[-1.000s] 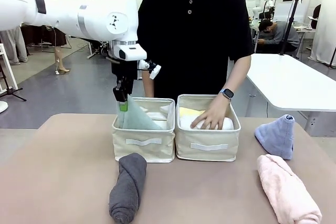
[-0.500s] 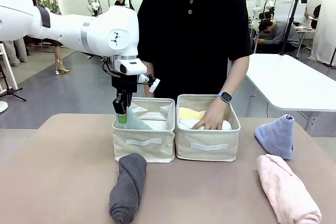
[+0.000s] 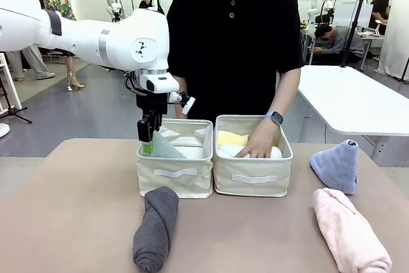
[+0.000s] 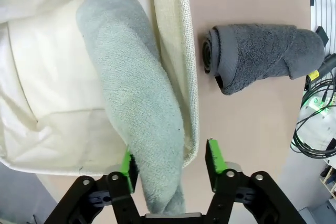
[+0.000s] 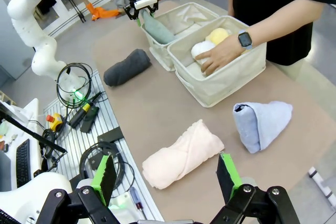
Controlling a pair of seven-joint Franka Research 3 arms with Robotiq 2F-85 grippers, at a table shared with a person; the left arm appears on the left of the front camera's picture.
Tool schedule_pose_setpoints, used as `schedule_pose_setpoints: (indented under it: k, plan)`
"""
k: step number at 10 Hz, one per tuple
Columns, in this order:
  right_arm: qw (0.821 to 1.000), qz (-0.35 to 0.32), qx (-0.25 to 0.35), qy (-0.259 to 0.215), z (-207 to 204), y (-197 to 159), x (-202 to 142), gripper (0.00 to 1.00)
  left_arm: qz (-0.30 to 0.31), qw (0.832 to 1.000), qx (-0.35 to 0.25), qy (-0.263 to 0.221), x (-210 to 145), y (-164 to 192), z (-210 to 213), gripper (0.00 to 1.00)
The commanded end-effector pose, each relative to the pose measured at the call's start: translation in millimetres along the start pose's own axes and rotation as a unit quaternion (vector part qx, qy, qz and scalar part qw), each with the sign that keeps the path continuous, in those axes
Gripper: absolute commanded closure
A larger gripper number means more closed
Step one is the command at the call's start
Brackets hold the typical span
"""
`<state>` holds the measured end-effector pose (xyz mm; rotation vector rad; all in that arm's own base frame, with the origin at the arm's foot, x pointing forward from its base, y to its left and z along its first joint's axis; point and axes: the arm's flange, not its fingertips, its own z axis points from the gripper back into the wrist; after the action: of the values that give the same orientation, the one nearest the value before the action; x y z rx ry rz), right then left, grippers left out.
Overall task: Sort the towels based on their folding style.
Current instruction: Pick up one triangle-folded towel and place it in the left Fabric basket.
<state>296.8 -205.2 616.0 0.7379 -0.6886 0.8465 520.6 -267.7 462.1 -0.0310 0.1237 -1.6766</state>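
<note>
**Centre-left bin: mint cone between spread claw**

L gripper [image 3: 146,137] hangs over the centre-left cream fabric bin [image 3: 174,174]. Its jaws are spread. The nubbly mint-green cone towel [image 4: 136,103] lies in that bin, tip btwn the fingers, brushing one pad, not pinched.

Person's hand [image 3: 259,145] rests on the white roll [image 3: 276,152] beside the yellow roll [image 3: 231,138] in the centre-right bin [image 3: 252,177].

Dark grey terry roll [image 3: 155,228] is lower left; pink roll [image 3: 348,231] & blue cone [image 3: 337,165] are lower right.

R gripper [image 5: 166,163] is wide open off to the near side of the pink roll.

Left bin [image 3: 174,174]: left side taken by the left gripper [image 3: 148,145] and mint towel [image 3: 165,149]. Right bin [image 3: 252,178]: blocked by the person's hand [image 3: 255,147]. Bare table [image 3: 255,234] lies open between dark grey towel [image 3: 155,228] and pink towel [image 3: 350,234].
</note>
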Motion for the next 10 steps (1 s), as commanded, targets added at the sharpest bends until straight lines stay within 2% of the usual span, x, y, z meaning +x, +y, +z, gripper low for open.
schedule_pose_setpoints:
  k: [1,8,10]
  plan:
    - [1.0,0.008,0.006,-0.016,0.7,-0.9,1.4,0.0,0.0,1.0,0.003,-0.006,-1.6,-7.5,-2.6,0.0]
    - [1.0,0.008,0.006,-0.016,0.7,-0.9,1.4,0.0,0.001,1.0,-0.004,-0.01,-1.7,-7.9,-1.5,0.0]
    - [1.0,0.008,0.006,-0.016,0.7,-0.9,1.4,0.0,-0.013,0.999,0.009,-0.037,-4.6,-11.3,6.3,0.0]
